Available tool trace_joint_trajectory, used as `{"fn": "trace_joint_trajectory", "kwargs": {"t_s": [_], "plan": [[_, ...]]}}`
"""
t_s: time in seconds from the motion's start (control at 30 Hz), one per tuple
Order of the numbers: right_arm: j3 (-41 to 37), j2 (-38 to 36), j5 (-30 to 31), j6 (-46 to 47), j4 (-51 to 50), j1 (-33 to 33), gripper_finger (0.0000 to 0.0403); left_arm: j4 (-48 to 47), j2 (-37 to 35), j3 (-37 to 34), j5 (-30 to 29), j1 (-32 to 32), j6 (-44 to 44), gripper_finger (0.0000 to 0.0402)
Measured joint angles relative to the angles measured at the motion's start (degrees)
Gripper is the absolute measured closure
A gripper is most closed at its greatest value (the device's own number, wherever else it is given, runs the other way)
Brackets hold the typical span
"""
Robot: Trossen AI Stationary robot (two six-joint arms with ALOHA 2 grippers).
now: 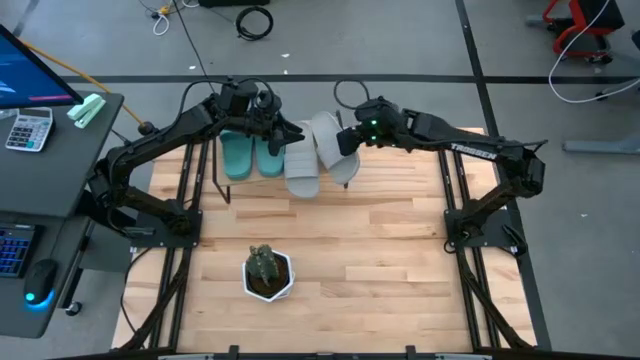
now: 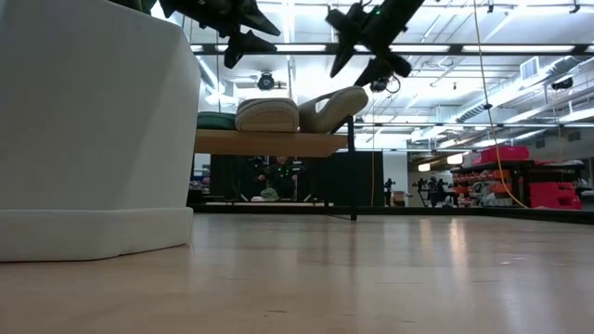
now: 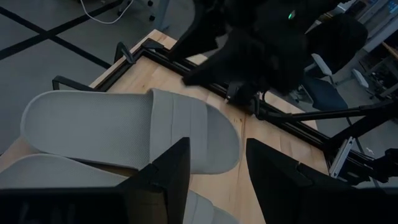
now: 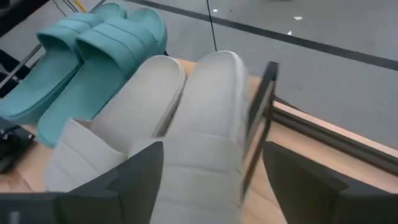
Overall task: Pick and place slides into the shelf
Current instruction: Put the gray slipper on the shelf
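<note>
All four slides sit on the shelf at the table's far edge: two teal slides side by side toward its left end, one grey slide flat beside them, and a second grey slide at the right end, tilted with its outer side riding up over the shelf's end rail, as the low view shows.

The right gripper hangs just above that tilted slide, fingers spread with nothing between them in the right wrist view. The left gripper hovers over the shelf above the teal and grey slides, its fingers partly apart and empty.

The likely trouble is the tilted slide: it lies near the shelf's right end, partly up on the end rail, so a nudge from either gripper could slide it off the board, or shift the flat grey one. The two grippers are also near each other and could clash.

From above, the arms cover much of the shelf's board and legs. How far the tilted slide overhangs the end cannot be told.
</note>
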Motion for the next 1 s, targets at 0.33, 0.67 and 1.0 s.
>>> {"fn": "trace_joint_trajectory", "kwargs": {"t_s": [0.33,0.67,1.0], "plan": [[0.0,-1.5,-1.6,0.9,-13.0,0.4,0.0372,0.2,0.0,0.0,-0.3,0.0,-0.6,0.0239],[0.0,0.2,-3.8,2.9,-11.8,2.9,0.0396,0.3,0.7,0.0,-0.7,-0.5,-0.6,0.0239],[0.0,0.2,-9.2,6.7,-11.8,5.4,0.04,0.2,0.7,0.0,-1.1,-0.6,-0.5,0.0239]]}}
